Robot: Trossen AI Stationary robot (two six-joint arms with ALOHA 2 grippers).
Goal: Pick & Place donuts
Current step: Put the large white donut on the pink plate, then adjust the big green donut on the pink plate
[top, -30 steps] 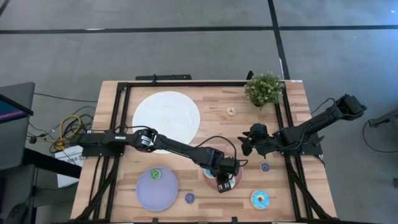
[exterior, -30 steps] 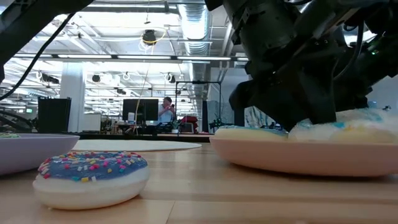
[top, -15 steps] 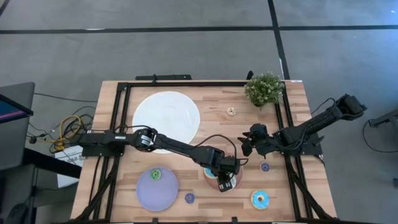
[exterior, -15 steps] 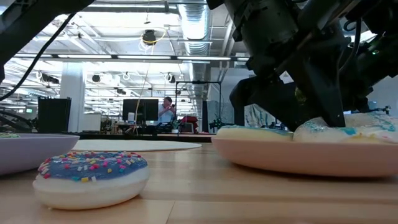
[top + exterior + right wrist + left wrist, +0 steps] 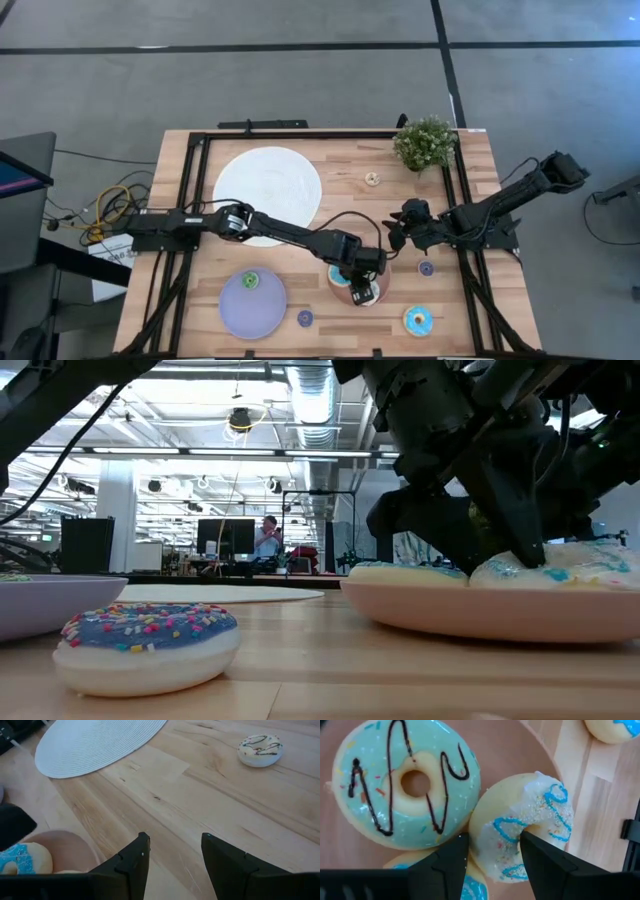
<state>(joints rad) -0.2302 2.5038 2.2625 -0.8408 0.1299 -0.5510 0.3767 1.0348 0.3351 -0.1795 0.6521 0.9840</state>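
My left gripper (image 5: 492, 840) hangs open over the pink plate (image 5: 480, 622) near the table's front middle, fingers pointing steeply down. Between them lies a white donut with blue icing squiggles (image 5: 520, 825). It rests on the plate and leans on a pale blue donut with dark drizzle (image 5: 405, 780); a third blue-iced donut (image 5: 470, 887) shows under the fingers. My right gripper (image 5: 393, 237) waits open to the right of the plate, above bare wood (image 5: 172, 842). My left gripper stands astride one side of the white donut's ring (image 5: 492, 832), one finger (image 5: 530, 850) by the hole and the other (image 5: 455, 855) outside the ring, coming from above. Whether the fingers touch it, I cannot tell. The donut lies on the plate.
A lilac plate (image 5: 252, 304) with a green donut (image 5: 249, 281) lies front left. Loose donuts: purple (image 5: 305, 318), blue (image 5: 418, 320), small purple (image 5: 426, 268), cream (image 5: 372, 179). A large white disc (image 5: 268, 182) and a potted plant (image 5: 425, 142) stand at the back.
My left gripper has opened over the pink plate while staying in place. The white donut with blue icing has settled lower onto the plate beside the pale blue one.
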